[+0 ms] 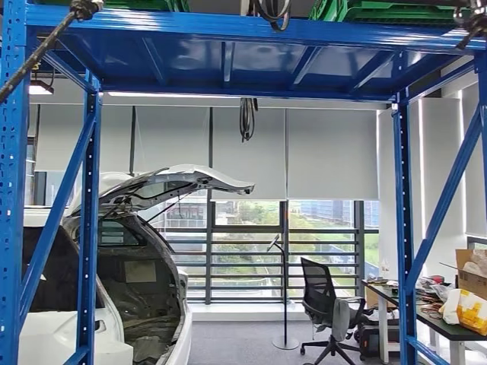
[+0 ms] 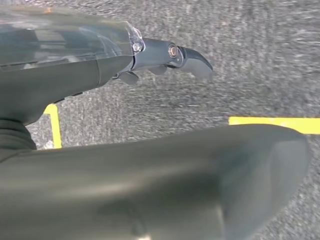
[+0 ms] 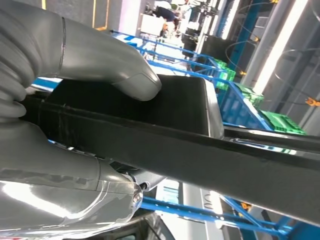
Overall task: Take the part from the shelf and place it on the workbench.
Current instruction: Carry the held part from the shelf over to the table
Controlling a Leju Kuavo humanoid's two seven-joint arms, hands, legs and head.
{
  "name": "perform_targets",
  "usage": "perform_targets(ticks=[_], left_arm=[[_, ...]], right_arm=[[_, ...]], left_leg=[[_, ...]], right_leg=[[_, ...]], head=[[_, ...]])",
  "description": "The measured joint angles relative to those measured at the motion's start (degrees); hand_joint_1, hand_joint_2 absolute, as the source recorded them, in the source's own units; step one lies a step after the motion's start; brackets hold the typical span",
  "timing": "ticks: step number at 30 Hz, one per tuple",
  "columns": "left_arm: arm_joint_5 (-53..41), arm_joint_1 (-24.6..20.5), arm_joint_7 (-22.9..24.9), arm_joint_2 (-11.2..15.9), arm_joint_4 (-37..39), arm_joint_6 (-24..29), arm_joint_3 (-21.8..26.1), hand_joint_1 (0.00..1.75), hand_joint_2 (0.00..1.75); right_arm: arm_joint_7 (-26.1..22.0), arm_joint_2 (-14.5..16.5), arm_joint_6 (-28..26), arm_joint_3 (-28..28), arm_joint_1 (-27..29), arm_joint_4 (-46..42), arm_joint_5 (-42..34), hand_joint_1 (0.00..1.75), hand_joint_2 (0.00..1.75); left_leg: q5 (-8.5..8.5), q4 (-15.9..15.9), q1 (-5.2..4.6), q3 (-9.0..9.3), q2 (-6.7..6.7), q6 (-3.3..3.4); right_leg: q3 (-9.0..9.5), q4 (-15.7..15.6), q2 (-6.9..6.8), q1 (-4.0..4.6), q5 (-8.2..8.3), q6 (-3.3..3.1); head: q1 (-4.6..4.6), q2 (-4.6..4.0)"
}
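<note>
A blue steel shelf frame [image 1: 241,46] spans overhead, green crates [image 1: 396,11] resting on its top deck. Beyond its left uprights stands a white car [image 1: 103,304] with its tailgate [image 1: 178,181] raised. Past the frame's right upright sits a cluttered tabletop [image 1: 442,319] with a cardboard box [image 1: 472,272], and a black office chair [image 1: 327,308] stands just beside it, before the windows.

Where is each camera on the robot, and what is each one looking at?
Head view: high on the robot, facing forward through a blue shelf frame at a white car and windows.
Left wrist view: behind the left hand, looking down at grey floor with yellow lines.
Right wrist view: behind the right hand, which grips a long black part.
Shared: blue shelving shows in the head and right wrist views.
</note>
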Motion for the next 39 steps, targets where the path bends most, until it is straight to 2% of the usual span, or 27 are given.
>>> perform_targets(ticks=[2, 4, 6, 7, 8, 10, 11, 12, 13, 14, 16, 17, 19, 20, 21, 24, 26, 28, 29, 30, 31, 32, 33, 34, 35, 37, 39], left_arm=[[0.1, -0.4, 0.1, 0.1, 0.0, 0.0, 0.3, 0.00, 1.75], [0.2, -0.6, 0.4, 0.2, 0.0, 0.1, 0.6, 0.00, 1.75], [0.3, -0.5, 0.9, 0.2, 0.0, 0.3, 1.0, 0.00, 1.75], [0.3, -0.3, 1.3, 0.2, 0.0, 0.4, 1.1, 0.00, 1.75], [0.2, -0.2, 1.6, 0.2, -0.1, 0.6, 1.3, 0.00, 1.75], [0.2, -0.1, 2.2, 0.2, -0.1, 0.8, 1.5, 0.00, 1.75], [0.1, 0.0, 2.4, 0.2, -0.1, 0.9, 1.7, 0.00, 1.75], [0.1, 0.1, 2.5, 0.2, -0.1, 0.9, 1.9, 0.00, 1.75], [0.1, 0.1, 2.7, 0.2, -0.1, 1.0, 2.1, 0.00, 1.75], [0.1, 0.2, 2.8, 0.2, -0.2, 1.1, 2.2, 0.00, 1.75], [0.1, 0.0, 2.9, 0.2, -0.3, 1.2, 2.3, 0.00, 1.75], [0.1, -0.1, 3.0, 0.2, -0.4, 1.3, 2.4, 0.00, 1.75], [0.1, -0.2, 3.1, 0.3, -0.4, 1.4, 2.5, 0.00, 1.75], [0.1, -0.2, 3.2, 0.4, -0.5, 1.5, 2.7, 0.00, 1.75], [0.1, 0.0, 3.4, 0.4, -0.5, 1.6, 2.9, 0.00, 1.75], [0.1, 0.1, 3.8, 0.6, -0.6, 1.8, 3.3, 0.00, 1.75], [0.1, 0.0, 3.8, 0.7, -0.6, 1.8, 3.3, 0.00, 1.75], [0.0, -0.1, 4.0, 0.8, -0.7, 1.9, 3.5, 0.00, 1.75], [0.0, -0.1, 4.2, 0.9, -0.8, 1.9, 3.6, 0.00, 1.75], [-0.2, 0.0, 4.7, 1.0, -1.0, 2.0, 3.7, 0.00, 1.75], [-0.4, 0.1, 5.0, 1.1, -1.1, 2.0, 3.9, 0.00, 1.75], [-0.5, 0.2, 5.3, 1.2, -1.3, 2.1, 4.1, 0.00, 1.75], [-0.7, 0.2, 5.4, 1.3, -1.5, 2.2, 4.2, 0.00, 1.75], [-0.8, 0.1, 5.2, 1.4, -1.6, 2.2, 4.3, 0.00, 1.75], [-0.9, 0.0, 4.9, 1.5, -1.7, 2.2, 4.3, 0.00, 1.75], [-1.0, 0.1, 4.1, 1.6, -1.8, 2.0, 4.6, 0.00, 1.75], [-0.8, 0.1, 3.3, 1.7, -1.8, 1.8, 5.0, 0.00, 1.75]], right_arm=[[0.0, -0.1, -0.2, 0.0, 0.1, -0.4, 0.3, 1.75, 1.75], [-0.1, -0.2, -0.2, 0.0, 0.1, -0.7, 0.4, 1.75, 1.75], [-0.1, -0.2, -0.3, 0.0, 0.1, -0.8, 0.5, 1.75, 1.75], [-0.1, -0.3, -0.3, 0.0, 0.1, -0.8, 0.5, 1.75, 1.75], [0.0, -0.4, -0.3, 0.0, 0.1, -0.8, 0.6, 1.75, 1.75], [0.0, -0.6, -0.3, 0.1, 0.1, -0.8, 0.6, 1.75, 1.75], [0.0, -0.7, -0.4, 0.1, 0.1, -0.8, 0.7, 1.75, 1.75], [0.0, -0.8, -0.4, 0.2, 0.1, -0.8, 0.7, 1.75, 1.75], [0.0, -0.8, -0.4, 0.3, 0.1, -0.8, 0.8, 1.75, 1.75], [0.0, -0.8, -0.4, 0.3, 0.1, -0.8, 0.8, 1.75, 1.75], [0.0, -0.9, -0.4, 0.4, 0.0, -0.8, 0.9, 1.75, 1.75], [0.0, -0.9, -0.4, 0.5, -0.1, -0.8, 1.0, 1.75, 1.75], [0.1, -0.9, -0.4, 0.6, -0.2, -0.8, 1.2, 1.75, 1.75], [0.2, -0.9, -0.4, 0.6, -0.4, -0.8, 1.2, 1.75, 1.75], [0.3, -0.9, -0.4, 0.7, -0.7, -0.8, 1.3, 1.75, 1.75], [0.3, -0.9, -0.6, 0.8, -1.2, -0.8, 1.1, 1.75, 1.75], [0.3, -0.9, -0.6, 0.8, -1.2, -0.7, 1.1, 1.75, 1.75], [0.2, -1.0, -0.7, 0.8, -1.1, -0.7, 0.9, 1.75, 1.75], [0.1, -1.0, -0.9, 0.8, -1.0, -0.5, 0.8, 1.75, 1.75], [-0.3, -1.0, -1.0, 0.8, -0.9, -0.4, 0.7, 1.75, 1.75], [-0.8, -1.1, -1.1, 0.6, -0.8, -0.2, 0.7, 1.75, 1.75], [-1.3, -1.1, -1.2, 0.5, -0.8, 0.0, 0.9, 1.75, 1.75], [-1.9, -1.2, -1.2, 0.2, -0.7, 0.1, 1.3, 1.75, 1.75], [-2.4, -1.2, -1.2, 0.0, -0.7, 0.3, 1.8, 1.75, 1.75], [-2.8, -1.2, -1.2, -0.1, -0.7, 0.5, 2.3, 1.75, 1.75], [-3.4, -1.2, -1.2, -0.3, -0.8, 1.0, 3.5, 1.75, 1.75], [-3.7, -1.2, -1.2, -0.3, -0.7, 1.4, 4.6, 1.75, 1.75]], left_leg=[[0.06, -7.5, -0.15, 4.87, 1.50, 0.04], [-1.28, -11.3, -0.49, 6.69, 1.67, 0.57], [-1.19, -11.8, -0.34, 6.20, 0.82, 1.35], [-0.92, -12.0, -0.23, 5.88, 0.43, 1.79], [-0.55, -12.0, -0.14, 5.53, 0.07, 2.29], [0.05, -12.0, -0.23, 4.88, -0.72, 2.86], [0.30, -11.9, -0.33, 4.61, -1.15, 2.99], [0.51, -11.9, -0.43, 4.41, -1.64, 3.03], [0.67, -11.9, -0.51, 4.29, -2.17, 3.03], [0.79, -11.9, -0.56, 4.25, -2.73, 2.99], [0.97, -11.9, -0.55, 4.12, -3.89, 2.79], [1.10, -11.8, -0.45, 3.92, -4.44, 2.57], [1.52, -11.8, -0.12, 3.35, -5.53, 1.91], [1.73, -12.0, 0.03, 3.17, -6.10, 1.54], [1.56, -11.9, 0.03, 2.95, -5.94, 1.27], [-0.07, -10.7, -0.21, 1.90, -3.59, 0.89], [-0.38, -10.4, -0.22, 1.68, -3.23, 0.86], [-2.17, -6.9, -0.20, 0.06, -2.65, 0.66], [-3.64, -3.2, -0.16, -1.58, -2.28, 0.46], [-3.50, -1.8, -0.10, -1.99, -1.68, 0.19], [-2.05, -3.2, -0.05, -1.09, -0.84, 0.02], [-0.54, -5.6, -0.20, 0.33, 0.60, -0.08], [1.47, -9.9, -0.39, 2.35, 1.97, 0.08], [1.92, -11.7, -0.64, 3.05, 2.94, 0.38], [1.79, -12.0, -0.89, 3.01, 3.27, 0.73], [2.17, -12.1, -0.91, 2.63, 2.29, 1.49], [2.64, -12.2, -0.73, 2.43, 1.24, 2.23]], right_leg=[[-1.45, 1.3, -0.56, 0.11, 0.35, 0.51], [-2.22, 1.9, -1.41, 0.19, 0.78, 1.14], [-2.81, 2.4, -1.72, 0.12, 0.76, 1.80], [-3.33, 3.4, -1.24, 0.00, -0.18, 2.13], [-4.17, 5.5, -0.53, -0.16, -1.79, 2.42], [-6.61, 12.5, 0.65, -0.52, -5.95, 2.85], [-7.64, 15.8, 0.79, -0.62, -7.35, 2.96], [-7.93, 17.6, 0.86, -0.68, -7.81, 3.02], [-7.18, 17.2, 0.98, -0.70, -7.22, 3.01], [-5.44, 14.6, 1.35, -0.71, -5.69, 2.91], [-1.08, 6.8, 3.69, -0.78, -2.18, 2.46], [0.26, 4.0, 4.84, -0.78, -1.09, 2.24], [0.91, 2.4, 5.70, -0.71, -0.56, 1.96], [0.87, 2.2, 5.13, -0.60, -0.35, 1.78], [1.20, 1.4, 4.46, -0.65, -0.40, 1.48], [2.02, -0.8, 3.03, -0.86, -0.59, 0.52], [1.98, -0.8, 2.96, -0.84, -0.56, 0.43], [1.80, -0.9, 2.26, -0.81, -0.54, 0.37], [1.70, -0.9, 1.48, -0.77, -0.53, 0.34], [1.62, -0.8, 0.20, -0.74, -0.57, 0.37], [1.60, -0.6, -0.95, -0.72, -0.66, 0.48], [1.58, -0.5, -2.09, -0.61, -0.78, 0.67], [1.48, -0.2, -2.97, -0.47, -0.91, 0.91], [1.36, 0.0, -3.47, -0.33, -0.98, 1.17], [1.25, 0.2, -4.01, -0.19, -1.00, 1.37], [1.17, 0.4, -4.86, -0.19, -1.13, 1.76], [0.44, 2.5, -3.01, -0.51, -3.00, 2.24]], head=[[0.00, 0.00], [-0.01, 0.00], [-0.02, 0.00], [-0.02, 0.00], [-0.02, 0.00], [-0.02, 0.00], [-0.02, 0.00], [-0.03, 0.00], [-0.03, 0.00], [-0.03, 0.00], [-0.03, 0.00], [-0.03, 0.02], [-0.05, 0.03], [-0.05, 0.04], [-0.05, 0.03], [-0.04, 0.01], [-0.04, 0.00], [-0.03, 0.02], [-0.03, 0.02], [-0.02, 0.02], [-0.02, 0.01], [-0.02, 0.01], [-0.03, 0.00], [-0.03, 0.00], [-0.03, 0.00], [-0.04, 0.00], [-0.04, 0.00]])
